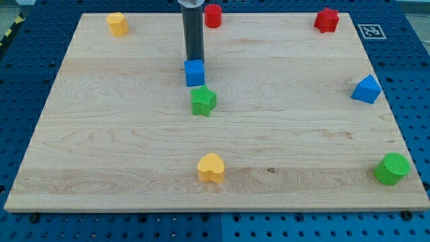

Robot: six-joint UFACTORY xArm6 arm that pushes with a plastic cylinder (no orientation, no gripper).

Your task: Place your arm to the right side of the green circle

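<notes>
Green circle (392, 168): sits near the counter's (121, 128) bottom-right corner in the view, close to the right edge, standing alone. Round, squat, ridged along the side like layered plastic, matte.

Tip (194, 61): at the view's top centre, just behind the blue cube (195, 72), seemingly touching or nearly touching its far face; cannot tell which. Well apart from the green circle, far to its left and above it in the view.

Progress, judged from this layout: barely begun. Remaining: a long diagonal slide toward the view's bottom right, ending in the narrow strip of wood between the circle and the counter's right edge. Probably tight there; likely needs an approach from above the circle, passing below the blue triangular block (366, 89), to avoid nudging the circle.

Tool state: plain dark rod, nothing to clench or release; holding nothing, only able to push.

Other pieces: green star (203, 101) just below the blue cube, corners close but apparently apart. Yellow heart (211, 168) at bottom centre. Yellow block (117, 23) at top left, shape unclear. Red cylinder-like block (213, 15) right of the rod at the top edge. Red star-like block (326, 20) at top right. All with the same ribbed, matte finish.

Counter: pale wood with long horizontal grain, one small dark knot near the bottom, resting on a blue perforated base (416, 81).
</notes>
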